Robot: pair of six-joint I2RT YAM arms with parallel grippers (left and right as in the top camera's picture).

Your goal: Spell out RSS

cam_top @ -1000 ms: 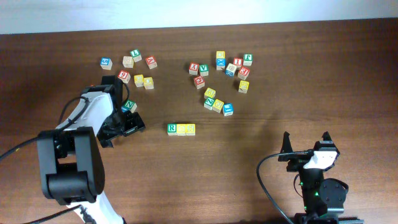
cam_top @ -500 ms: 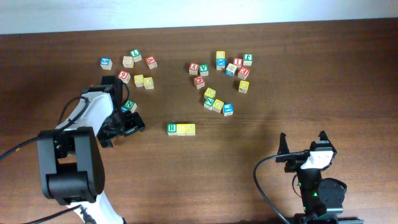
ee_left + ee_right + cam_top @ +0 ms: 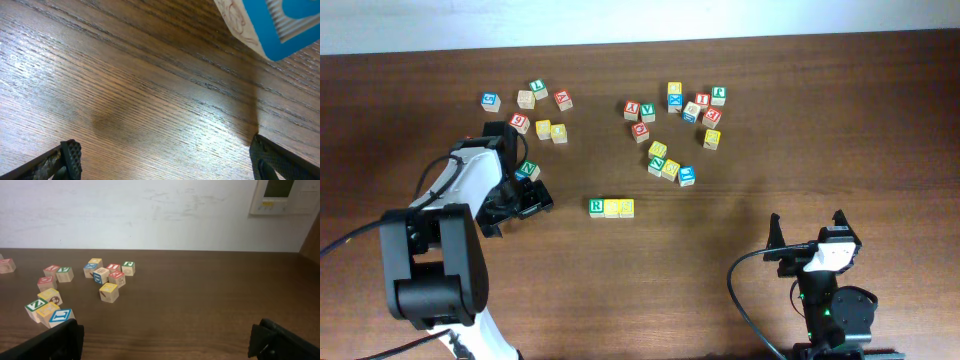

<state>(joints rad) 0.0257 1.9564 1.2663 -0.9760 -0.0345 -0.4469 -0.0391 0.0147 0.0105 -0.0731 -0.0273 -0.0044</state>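
Located at mid-table as the RSS row (image 3: 611, 207): green cube (image 3: 597, 207) marked R, touching two yellow cubes (image 3: 626, 207) beside it; lettering there too small to read. Well apart from both grippers. Spread wide, pinching nothing: left gripper (image 3: 165, 152), low over the table (image 3: 125, 100), with a blue-faced cube (image 3: 270, 25) cut off at the frame edge; likewise right gripper (image 3: 170, 340). Legible from the right wrist view: green Z cube (image 3: 35, 305) and blue I cube (image 3: 61, 315) among loose cubes. Wall panel (image 3: 282, 197) cropped, display unreadable
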